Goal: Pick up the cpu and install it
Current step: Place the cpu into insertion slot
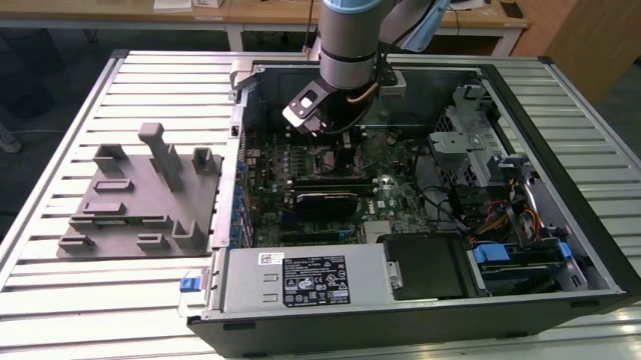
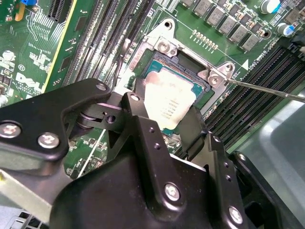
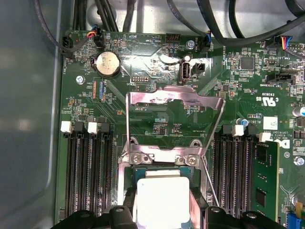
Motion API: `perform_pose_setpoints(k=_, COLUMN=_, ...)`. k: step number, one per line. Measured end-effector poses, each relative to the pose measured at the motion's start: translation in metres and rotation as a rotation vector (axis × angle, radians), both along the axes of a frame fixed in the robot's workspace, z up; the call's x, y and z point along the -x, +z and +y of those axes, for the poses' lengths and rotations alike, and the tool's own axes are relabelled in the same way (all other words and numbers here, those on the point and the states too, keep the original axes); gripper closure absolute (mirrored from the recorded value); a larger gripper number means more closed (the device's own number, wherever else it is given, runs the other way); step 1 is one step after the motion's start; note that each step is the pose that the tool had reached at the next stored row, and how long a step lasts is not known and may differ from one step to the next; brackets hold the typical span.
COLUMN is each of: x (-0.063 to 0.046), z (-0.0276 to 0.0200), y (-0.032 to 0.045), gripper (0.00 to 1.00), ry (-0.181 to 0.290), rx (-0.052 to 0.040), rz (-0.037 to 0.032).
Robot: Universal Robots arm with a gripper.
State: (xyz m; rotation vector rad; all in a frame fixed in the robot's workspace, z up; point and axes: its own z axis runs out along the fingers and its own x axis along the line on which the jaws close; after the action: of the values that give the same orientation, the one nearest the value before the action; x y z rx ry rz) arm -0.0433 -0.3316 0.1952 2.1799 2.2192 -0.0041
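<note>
gripper (image 2: 164, 114): low inside the open computer case (image 1: 591, 251), directly over the socket (image 2: 164, 45); upper middle of the frame in the exterior view.
fingers (image 2: 193, 125): narrowed to the width of the cpu (image 2: 167, 98), one on each of two opposite edges, seemingly pressed against them in a grip.
cpu: flat, silver top up, thin green rim showing; between the fingers and inside the socket's metal frame; seated or held just above the contacts, cannot tell which.
load plate (image 3: 174, 102): open, tilted away from the socket, hinged at the two-screw bracket just beside the cpu.
lever (image 2: 267, 89): thin wire, unlatched, slanting off from a socket corner.
memory slots (image 3: 88, 171): dark rows on both sides of the socket; one green module (image 3: 267, 176) in place.
coin cell (image 3: 108, 63): on the motherboard (image 3: 86, 102), beyond the load plate, well apart from the cpu.
holder block (image 1: 140, 191): grey, with upright posts, at the exterior view's left on the slatted table (image 1: 100, 300), outside the computer case.
</note>
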Motion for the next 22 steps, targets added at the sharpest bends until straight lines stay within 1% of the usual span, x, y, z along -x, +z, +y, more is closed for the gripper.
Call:
perform_pose_setpoints(k=6, x=-0.0001, z=0.0002, y=0.0011, gripper=0.47, ry=-0.001, rx=-0.0012, rz=-0.0008)
perform_pose_setpoints(k=9, x=0.0, z=0.0001, y=0.0021, gripper=0.47, ry=-0.006, rx=-0.0003, rz=-0.0002)
perform_pose_setpoints(k=13, x=0.0, z=0.0, y=0.0021, gripper=0.47, ry=-0.039, rx=0.0001, rz=0.0)
perform_pose_setpoints(k=15, x=0.0, z=0.0, y=0.002, gripper=0.47, ry=-0.048, rx=0.0, rz=-0.0001)
perform_pose_setpoints(k=22, x=-0.0001, z=-0.0003, y=0.0019, gripper=0.47, ry=-0.048, rx=-0.0005, rz=-0.0002)
